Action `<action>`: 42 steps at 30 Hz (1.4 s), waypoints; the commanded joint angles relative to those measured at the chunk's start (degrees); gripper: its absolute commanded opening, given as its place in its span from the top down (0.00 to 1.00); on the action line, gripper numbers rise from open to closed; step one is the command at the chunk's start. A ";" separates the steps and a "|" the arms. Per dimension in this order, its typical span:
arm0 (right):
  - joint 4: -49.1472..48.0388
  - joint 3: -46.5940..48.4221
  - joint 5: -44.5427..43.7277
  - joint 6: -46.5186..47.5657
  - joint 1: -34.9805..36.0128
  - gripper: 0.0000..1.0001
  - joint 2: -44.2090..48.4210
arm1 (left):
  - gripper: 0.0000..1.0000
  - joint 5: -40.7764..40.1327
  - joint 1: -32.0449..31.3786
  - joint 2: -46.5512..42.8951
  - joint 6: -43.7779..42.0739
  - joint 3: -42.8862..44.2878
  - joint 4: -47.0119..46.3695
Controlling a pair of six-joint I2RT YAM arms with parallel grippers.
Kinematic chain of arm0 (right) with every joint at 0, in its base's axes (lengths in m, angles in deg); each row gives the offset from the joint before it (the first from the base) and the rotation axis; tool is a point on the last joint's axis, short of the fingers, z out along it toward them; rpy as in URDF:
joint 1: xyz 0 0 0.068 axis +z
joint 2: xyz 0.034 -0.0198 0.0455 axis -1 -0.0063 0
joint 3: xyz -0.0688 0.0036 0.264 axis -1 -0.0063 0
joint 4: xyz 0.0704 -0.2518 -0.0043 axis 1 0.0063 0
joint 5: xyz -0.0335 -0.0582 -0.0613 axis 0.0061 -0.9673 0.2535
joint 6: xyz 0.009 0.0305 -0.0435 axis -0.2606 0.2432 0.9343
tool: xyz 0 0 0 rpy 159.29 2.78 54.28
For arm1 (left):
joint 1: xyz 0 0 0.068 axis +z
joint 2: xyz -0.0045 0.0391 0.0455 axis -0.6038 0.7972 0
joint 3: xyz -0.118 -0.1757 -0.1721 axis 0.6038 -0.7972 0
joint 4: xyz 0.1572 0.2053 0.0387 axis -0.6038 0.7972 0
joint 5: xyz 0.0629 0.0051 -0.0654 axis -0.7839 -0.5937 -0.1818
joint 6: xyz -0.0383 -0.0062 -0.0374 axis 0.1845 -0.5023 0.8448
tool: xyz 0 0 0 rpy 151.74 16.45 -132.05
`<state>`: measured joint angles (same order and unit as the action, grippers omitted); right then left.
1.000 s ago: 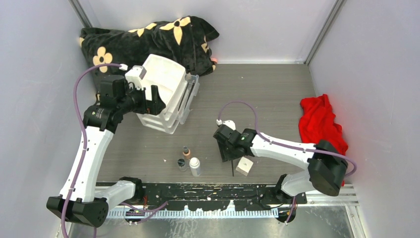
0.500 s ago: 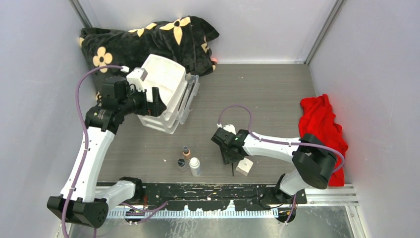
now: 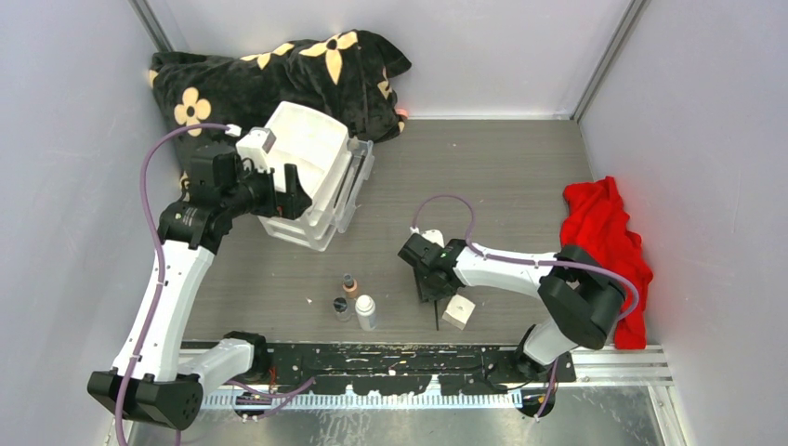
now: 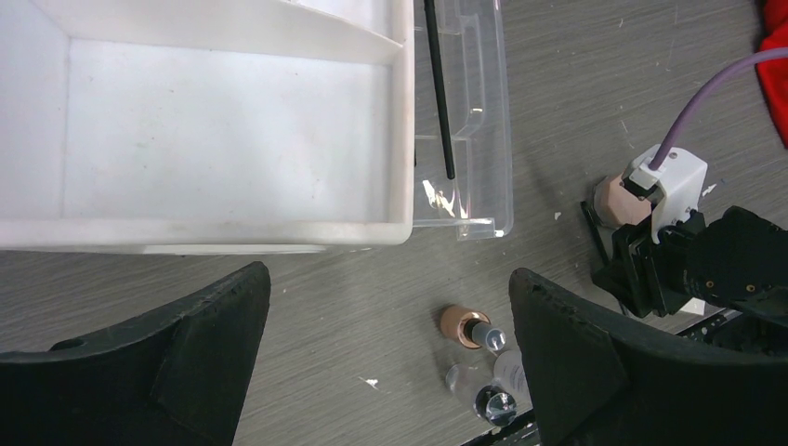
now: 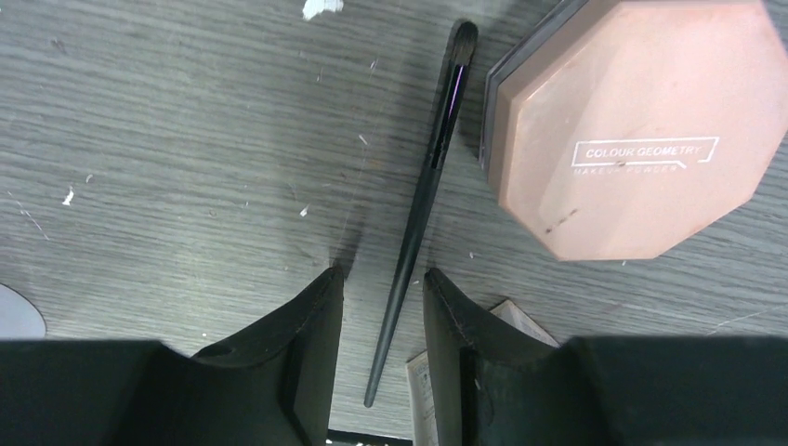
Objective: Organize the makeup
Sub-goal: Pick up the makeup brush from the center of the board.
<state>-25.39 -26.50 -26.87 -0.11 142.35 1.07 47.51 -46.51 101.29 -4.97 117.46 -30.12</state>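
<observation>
My right gripper [image 5: 381, 274] is low over the table, open, with a thin black stick [image 5: 418, 214] lying between its fingers and a gap on each side. The pink-brown octagonal compact [image 5: 636, 121] lies just beyond, and the white cube [image 3: 457, 311] is beside the right finger. From above, the right gripper [image 3: 429, 288] covers the compact. A tan dark-capped bottle [image 3: 349, 284], a small clear jar [image 3: 342, 308] and a white bottle [image 3: 366, 312] stand together to the left. My left gripper [image 4: 388, 274] hangs wide open and empty, high beside the drawer box.
The large white drawer box [image 3: 311, 172] stands at the back left with a clear drawer [image 4: 483, 121] pulled out, and another black stick [image 4: 439, 93] lies in it. A red cloth [image 3: 604, 237] is at the right. A black flowered bag [image 3: 279, 79] lies at the back.
The right gripper's fingers have drawn a little closer around the black stick, and its arm has swung slightly. The left arm has barely moved.
</observation>
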 commanded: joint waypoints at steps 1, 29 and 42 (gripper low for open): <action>-2.84 -2.21 -1.12 0.08 -1.83 0.58 -0.86 | 0.00 0.61 0.23 -2.02 -0.26 -0.03 -2.17; -3.58 13.23 5.61 6.75 -2.08 0.99 5.56 | 0.00 0.85 0.20 -2.58 0.35 0.34 -1.65; -16.17 37.62 7.69 8.19 -4.28 0.99 -3.76 | 0.00 0.85 0.23 -2.64 -0.12 1.75 0.06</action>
<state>-32.32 -0.42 -19.60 6.20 138.74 0.00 47.54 -46.51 99.59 -4.93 117.39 -29.93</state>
